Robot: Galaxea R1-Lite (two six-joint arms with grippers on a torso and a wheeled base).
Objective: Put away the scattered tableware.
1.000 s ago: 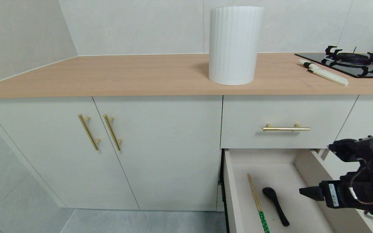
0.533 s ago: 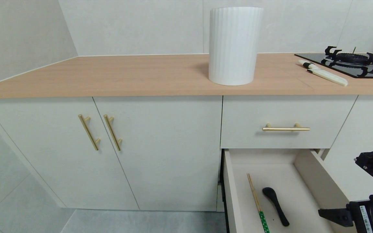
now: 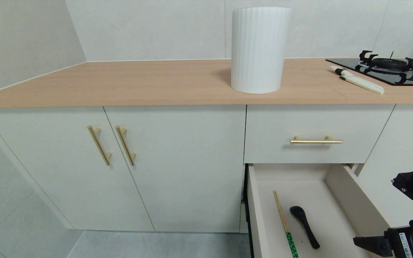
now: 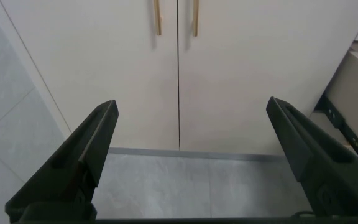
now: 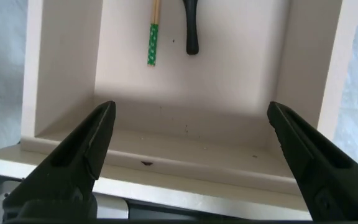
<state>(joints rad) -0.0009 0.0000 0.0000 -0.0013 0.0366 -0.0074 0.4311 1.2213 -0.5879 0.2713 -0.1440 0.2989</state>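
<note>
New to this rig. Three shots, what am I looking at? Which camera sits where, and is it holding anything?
It's a two-armed robot on wheels, putting tableware away in a kitchen. The wide shot comes from a camera on its head, looking down at a wooden countertop. The other two come from cameras on its wrists; the dark prongs at their sides are that arm's own gripper. On the countertop are a white ribbed container and, next to a hob, a knife. Below, a drawer is pulled open with chopsticks and a black spoon inside. The left gripper faces closed cupboard doors; the right gripper hangs over the drawer. Both are open and hold nothing.
</note>
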